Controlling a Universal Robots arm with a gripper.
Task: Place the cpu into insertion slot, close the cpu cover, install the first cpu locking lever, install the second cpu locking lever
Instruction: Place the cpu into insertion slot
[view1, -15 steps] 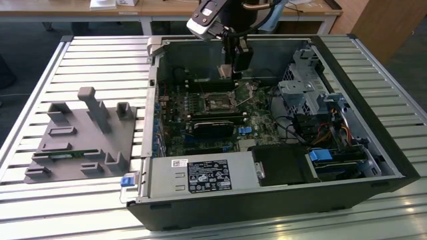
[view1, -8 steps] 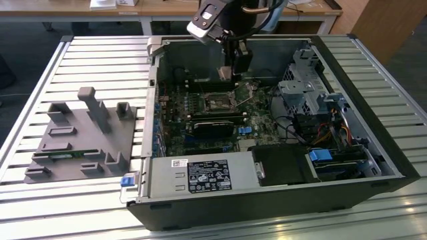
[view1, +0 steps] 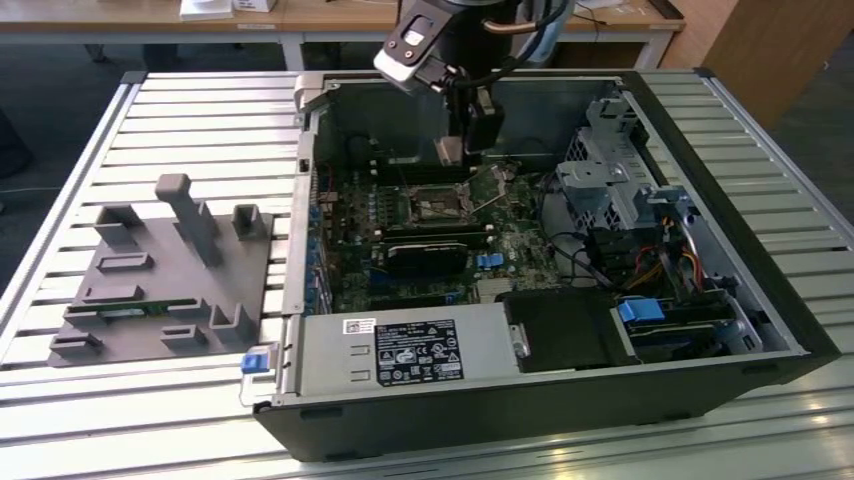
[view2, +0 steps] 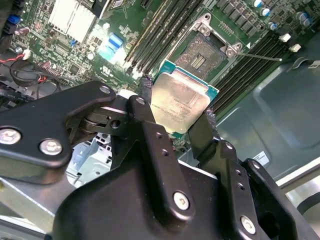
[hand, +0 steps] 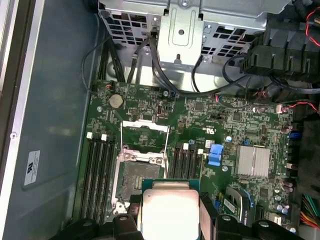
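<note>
Inside the open computer case (view1: 534, 415) lying on the slatted bench (view1: 200, 110), the arm reaches down from the top of the exterior view. Its wrist points downward over the motherboard (view1: 350, 280).

- End effector (view1: 457, 150): hangs above the board, near the case's far wall. In both wrist views the two black fingers (view2: 144, 95) are closed on opposite edges of the cpu (view2: 180, 102), silver top toward the camera.
- cpu (hand: 170, 210): held in the air, clear of the board, just short of the insertion slot (hand: 136, 182) and not seated.
- Insertion slot (view2: 202, 55): dark centre exposed, between the banks of long black memory slots (hand: 99, 175).
- cpu cover (hand: 145, 128): swung back off the slot.
- Two thin wire levers (hand: 121, 145): raised, not latched.
- Grey fixture (view1: 160, 290): on the bench at the exterior view's left, close beside the case.
</note>
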